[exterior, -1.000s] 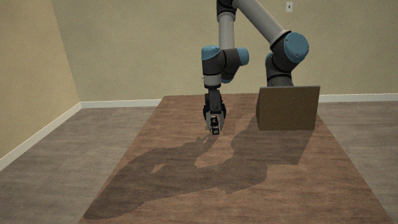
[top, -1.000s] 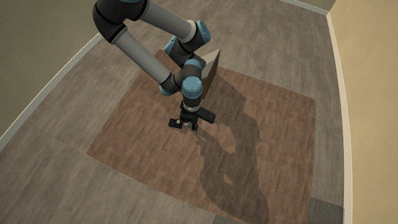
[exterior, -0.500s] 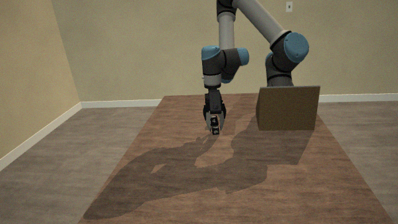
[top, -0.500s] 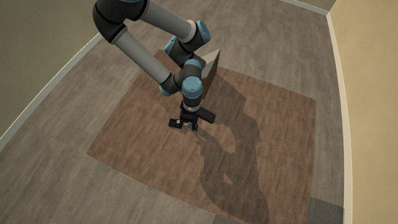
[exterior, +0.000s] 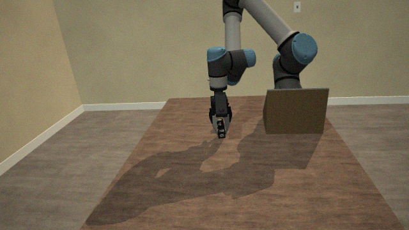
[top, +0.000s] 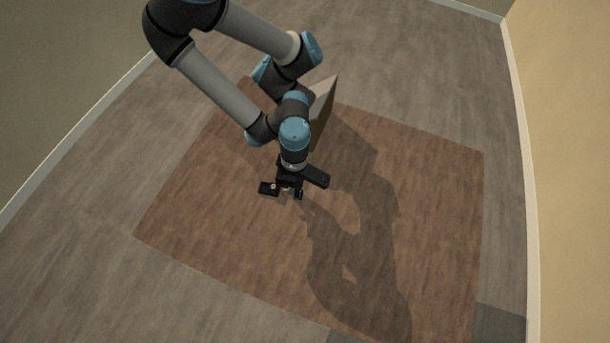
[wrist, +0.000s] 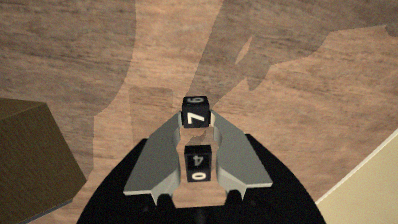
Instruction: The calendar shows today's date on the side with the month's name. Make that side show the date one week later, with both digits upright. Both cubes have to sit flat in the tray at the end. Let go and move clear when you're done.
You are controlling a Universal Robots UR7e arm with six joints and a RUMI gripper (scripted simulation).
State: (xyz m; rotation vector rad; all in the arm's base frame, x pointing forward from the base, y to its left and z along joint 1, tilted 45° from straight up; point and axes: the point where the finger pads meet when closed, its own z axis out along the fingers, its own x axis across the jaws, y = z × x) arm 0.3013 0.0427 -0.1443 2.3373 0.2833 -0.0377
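Two small black cubes with white digits sit close together under my gripper (wrist: 196,120). In the wrist view the cube at my fingertips shows a 7 and a 6. The other cube (wrist: 197,163) shows a 4 and a 0 and sits further back in the gap between the fingers. The fingers are shut on the sides of the cube with the 7. The arm points straight down over the brown table top, with the gripper (top: 288,192) low. In the exterior view both cubes (exterior: 220,128) show at the gripper tip (exterior: 220,126). I cannot make out a tray or a month name.
A plain brown box (exterior: 295,110) stands on the table behind and to one side of the gripper. It also shows in the top view (top: 324,107) and at the wrist view's left edge (wrist: 30,160). The arm casts a large shadow (exterior: 192,179) on the table.
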